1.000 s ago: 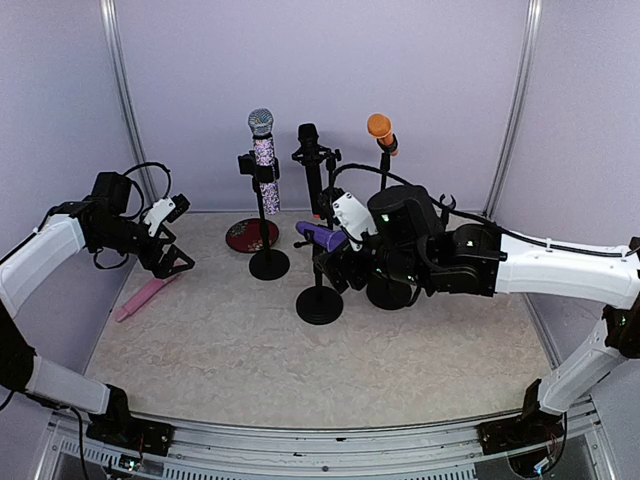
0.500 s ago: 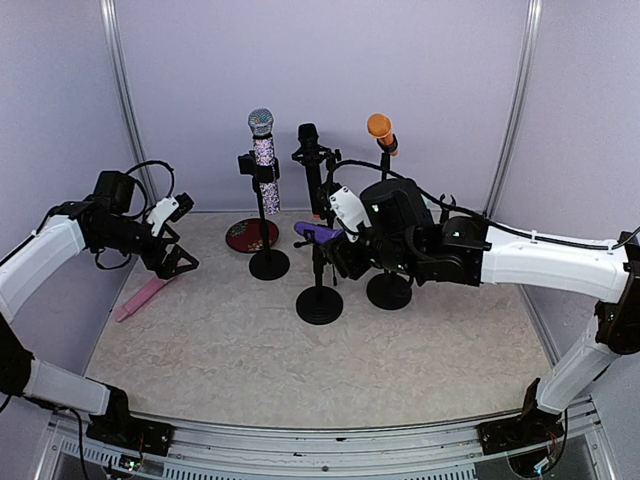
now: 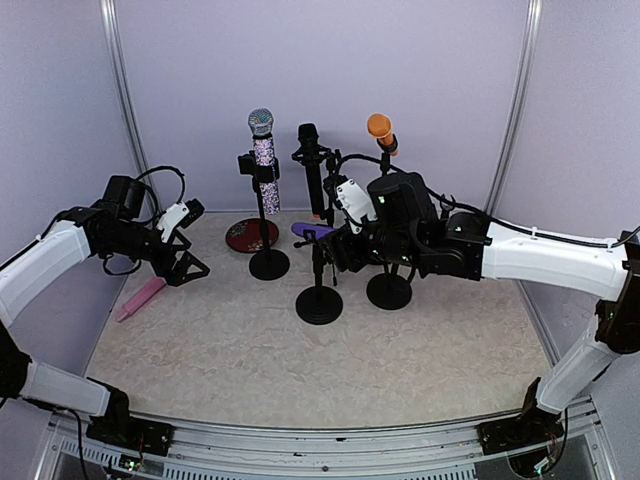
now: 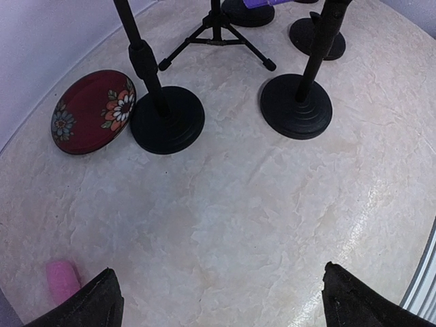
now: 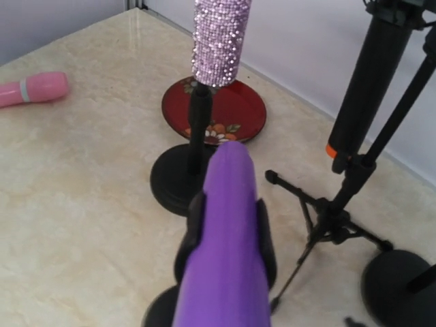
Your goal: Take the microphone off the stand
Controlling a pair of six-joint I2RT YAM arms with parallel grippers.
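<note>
Grasp step: right gripper (image 3: 336,244) at purple mic (image 5: 228,225), grip unclear; left gripper (image 4: 218,272) spread, idle. Next: firm clamp, pull from clip (image 5: 193,235).

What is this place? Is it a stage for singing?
Probably a robot lab bench, not a stage: a left arm and right arm, plain walls around a table, microphones on stands.

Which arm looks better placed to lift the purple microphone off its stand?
Right. The right gripper sits at the purple microphone, which fills its wrist view. The left gripper hangs open off to the side, near the pink microphone.
</note>
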